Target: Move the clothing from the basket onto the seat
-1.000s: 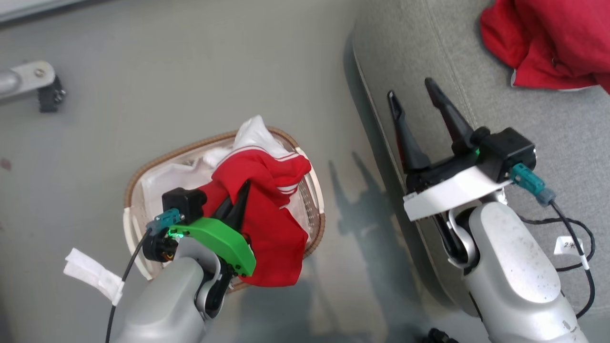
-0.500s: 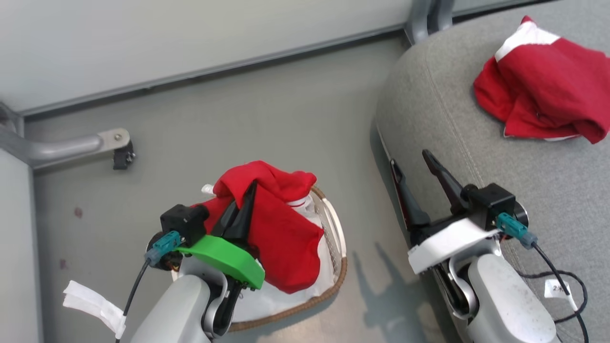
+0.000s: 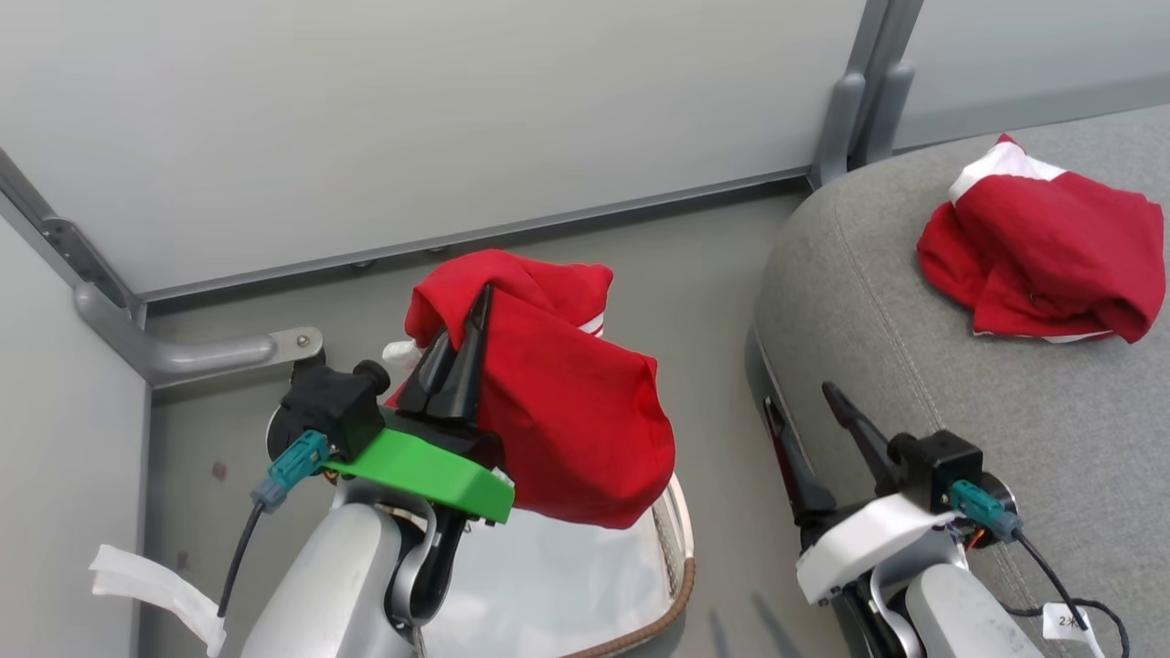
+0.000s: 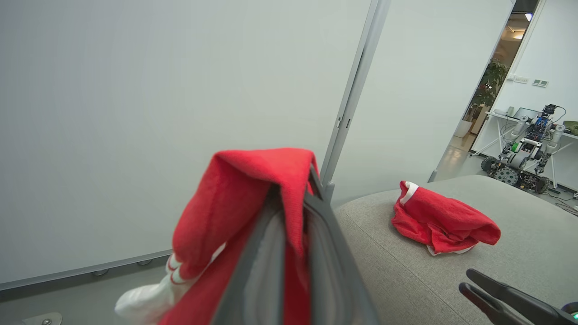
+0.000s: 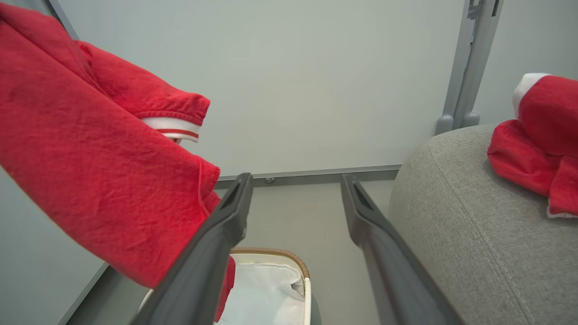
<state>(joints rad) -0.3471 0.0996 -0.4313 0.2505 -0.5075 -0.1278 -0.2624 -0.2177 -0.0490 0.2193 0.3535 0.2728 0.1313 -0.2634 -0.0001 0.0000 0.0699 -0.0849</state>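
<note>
1. Metal bracket (image 3: 210, 347): grey, at the far left, fixed where the wall panels meet the floor.

2. Left gripper (image 3: 483, 300): green-collared, with its fingers pointing up. The two dark fingers are pressed together with a fold of cloth pinched between them.

3. Red garment (image 3: 567, 420): held by the left gripper and draped over its fingertips. The bulk hangs down on the right side of the fingers, above the basket. A red-and-white striped cuff shows at the upper edge and a white part hangs to the left. Whether its lowest hem touches the basket cannot be told.

4. Basket (image 3: 687, 576): on the floor under the held garment, with a brown woven rim and a white wall. The white liner (image 3: 567, 585) lies bare inside, with no red cloth visible on it.

5. Right gripper (image 3: 800, 398): white-collared, just beside the seat's left edge. Its fingers are spread wide apart with nothing between them, and in the right wrist view they frame floor and part of the basket.

6. Seat (image 3: 914, 384): a large grey cushion with a stitched seam, to the right of the basket.

7. Second red garment (image 3: 1042, 265): crumpled on the seat top towards the far right, with a white panel showing at its upper end. It lies well apart from both grippers.
</note>
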